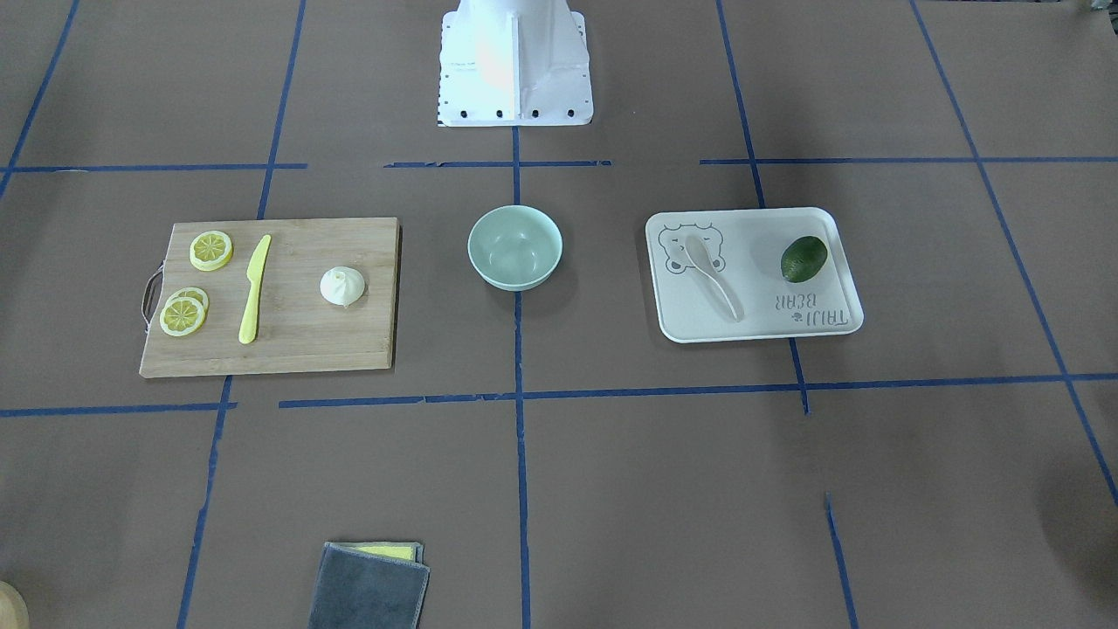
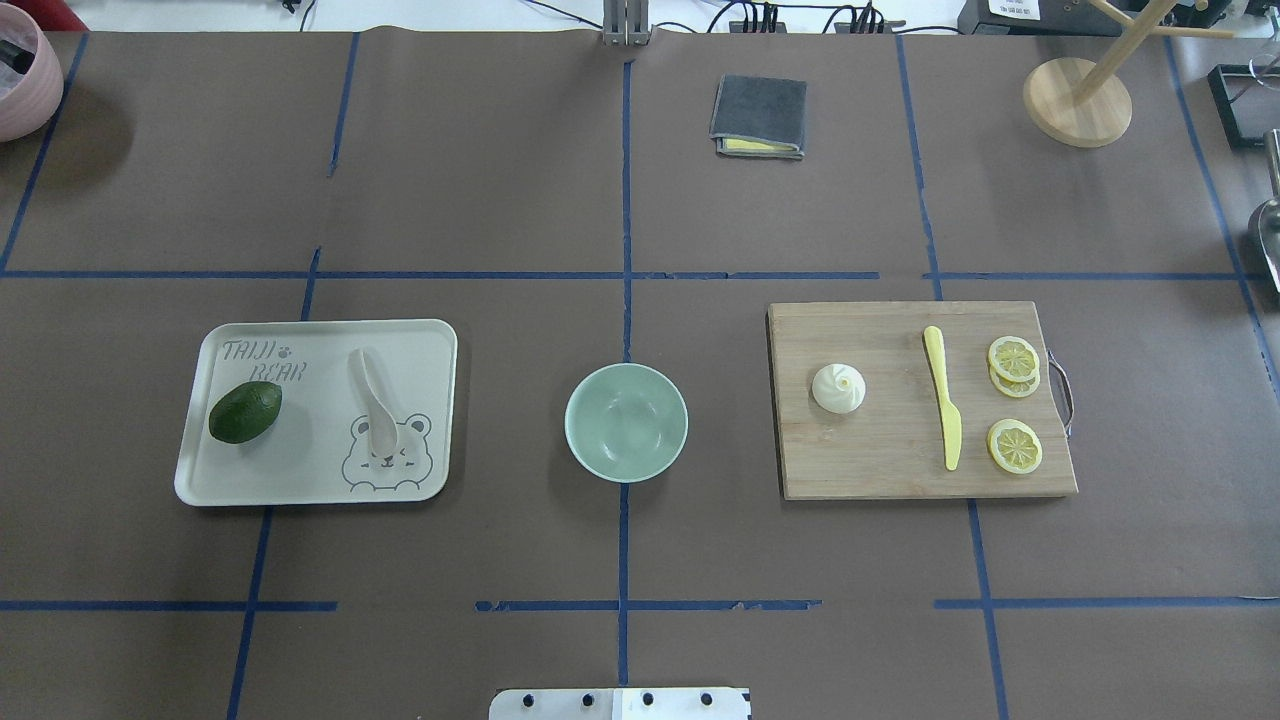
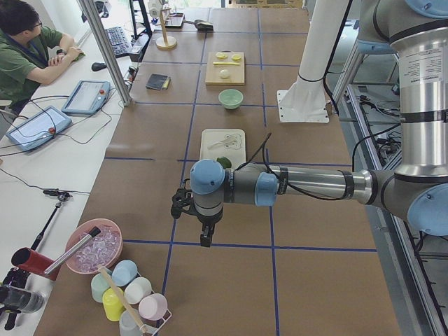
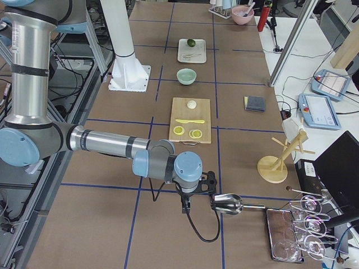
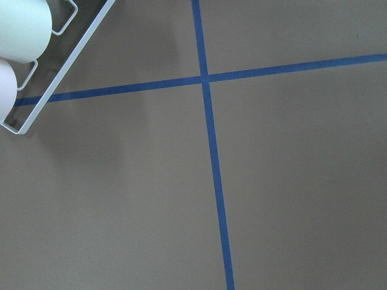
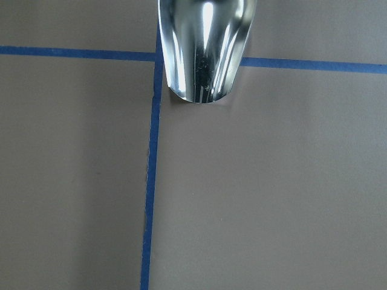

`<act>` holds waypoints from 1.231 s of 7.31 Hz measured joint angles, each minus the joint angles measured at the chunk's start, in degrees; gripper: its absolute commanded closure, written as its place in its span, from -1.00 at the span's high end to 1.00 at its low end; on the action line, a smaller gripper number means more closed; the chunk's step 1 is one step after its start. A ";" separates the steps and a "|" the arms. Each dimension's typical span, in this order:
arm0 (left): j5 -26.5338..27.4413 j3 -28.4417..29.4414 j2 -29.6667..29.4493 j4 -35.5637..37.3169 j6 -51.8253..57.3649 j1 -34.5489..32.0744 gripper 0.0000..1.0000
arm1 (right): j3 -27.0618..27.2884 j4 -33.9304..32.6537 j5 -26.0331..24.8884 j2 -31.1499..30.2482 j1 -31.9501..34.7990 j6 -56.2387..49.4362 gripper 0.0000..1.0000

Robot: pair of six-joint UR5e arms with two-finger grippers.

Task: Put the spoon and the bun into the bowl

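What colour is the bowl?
The bowl is pale mint green, clearest in the overhead view.

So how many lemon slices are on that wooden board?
3, all on the cutting board at its handle end, past the yellow knife. A lone slice lies by itself; a top slice overlaps a lower slice. Another could hide beneath that pair.

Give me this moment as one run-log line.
spoon: on tray | bun: on cutting board | bowl: empty, between them | left tool: away, state unclear | right tool: away, state unclear
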 measured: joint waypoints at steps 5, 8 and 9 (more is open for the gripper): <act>2.41 -0.84 -0.45 -4.58 0.23 0.27 1.00 | 2.83 -0.30 0.18 0.55 -0.90 0.42 1.00; 4.70 -0.29 -1.55 -20.43 -0.07 0.91 1.00 | 5.56 0.10 -0.23 2.98 -4.29 0.58 1.00; 4.76 1.27 -2.27 -29.53 -0.25 0.93 1.00 | 5.68 0.76 -0.22 4.40 -4.56 0.70 1.00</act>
